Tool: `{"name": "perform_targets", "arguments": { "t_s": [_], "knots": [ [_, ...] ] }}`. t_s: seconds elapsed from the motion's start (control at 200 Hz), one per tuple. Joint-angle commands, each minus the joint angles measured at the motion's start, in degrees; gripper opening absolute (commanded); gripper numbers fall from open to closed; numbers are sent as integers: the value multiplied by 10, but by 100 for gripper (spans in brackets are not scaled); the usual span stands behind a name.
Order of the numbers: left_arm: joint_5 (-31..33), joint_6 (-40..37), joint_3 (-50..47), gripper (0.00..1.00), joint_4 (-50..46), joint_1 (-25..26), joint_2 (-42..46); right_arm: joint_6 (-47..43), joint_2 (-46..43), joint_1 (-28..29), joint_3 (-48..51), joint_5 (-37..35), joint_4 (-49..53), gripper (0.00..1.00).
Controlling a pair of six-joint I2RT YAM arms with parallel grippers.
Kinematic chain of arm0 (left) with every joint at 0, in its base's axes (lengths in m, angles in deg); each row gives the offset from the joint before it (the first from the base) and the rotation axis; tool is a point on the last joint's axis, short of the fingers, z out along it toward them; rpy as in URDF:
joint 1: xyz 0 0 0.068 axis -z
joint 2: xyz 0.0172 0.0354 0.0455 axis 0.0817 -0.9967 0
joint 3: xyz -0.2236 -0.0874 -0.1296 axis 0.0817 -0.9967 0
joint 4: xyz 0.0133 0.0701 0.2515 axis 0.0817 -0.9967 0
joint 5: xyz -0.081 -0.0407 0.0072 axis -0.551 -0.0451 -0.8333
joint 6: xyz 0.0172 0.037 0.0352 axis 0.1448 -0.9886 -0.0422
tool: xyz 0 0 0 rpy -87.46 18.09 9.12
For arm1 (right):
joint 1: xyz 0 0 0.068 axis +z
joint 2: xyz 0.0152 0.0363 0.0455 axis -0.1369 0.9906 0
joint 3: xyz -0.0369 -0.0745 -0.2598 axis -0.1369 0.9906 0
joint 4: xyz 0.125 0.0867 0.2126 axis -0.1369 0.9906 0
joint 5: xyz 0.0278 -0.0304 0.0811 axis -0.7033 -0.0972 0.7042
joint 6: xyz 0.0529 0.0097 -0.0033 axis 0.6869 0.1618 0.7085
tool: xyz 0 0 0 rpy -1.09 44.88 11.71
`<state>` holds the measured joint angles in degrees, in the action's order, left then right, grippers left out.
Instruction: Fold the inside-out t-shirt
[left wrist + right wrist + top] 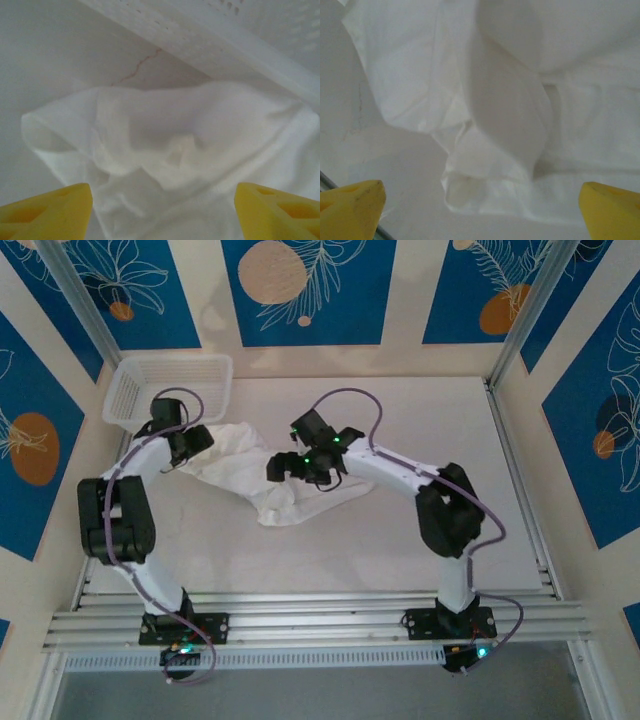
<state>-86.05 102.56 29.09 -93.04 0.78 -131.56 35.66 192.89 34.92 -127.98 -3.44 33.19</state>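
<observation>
The t-shirt (pixel 262 480) lies bunched on the desk (pixel 400 540), its long axis running from beside the mesh basket (pixel 165 375) toward the desk's middle. The left pincer (pixel 192 443) hangs open over the basket-side end. The right pincer (pixel 300 470) hangs open over the other end. Neither grips cloth.

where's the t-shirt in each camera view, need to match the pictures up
top external: the t-shirt lies crumpled left of centre, its far-left end near the basket.
left wrist: the shirt takes up the middle and bottom, with the basket rim slanting across the upper right.
right wrist: the shirt covers most of the picture, with bare table at lower left.
shared landmark: the white mesh basket, seen in the top and left wrist views.
</observation>
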Motion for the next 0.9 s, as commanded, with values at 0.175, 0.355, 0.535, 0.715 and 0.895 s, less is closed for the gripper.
{"name": "perform_targets", "arguments": {
  "t_s": [0.175, 0.355, 0.535, 0.715, 0.895],
  "knots": [
    [-41, -1, 50, 47, 72, -37, -67, -39, 131, -3, -145, 35, 9, 76],
    [-73, 0, 58, 0, 55, -52, -49, -62, 153, -8, -196, 24, 48, 13],
    [-120, 37, 49, 0, 25, -67, 76, -99, 39, -21, -120, -17, 46, 0],
    [-122, 33, 142, 0, -64, -69, 218, -135, -170, -50, 0, -73, 39, 0],
    [-92, 25, 360, 0, -212, -91, 248, -112, -413, -143, 119, -121, 16, 0]
  ]
}}
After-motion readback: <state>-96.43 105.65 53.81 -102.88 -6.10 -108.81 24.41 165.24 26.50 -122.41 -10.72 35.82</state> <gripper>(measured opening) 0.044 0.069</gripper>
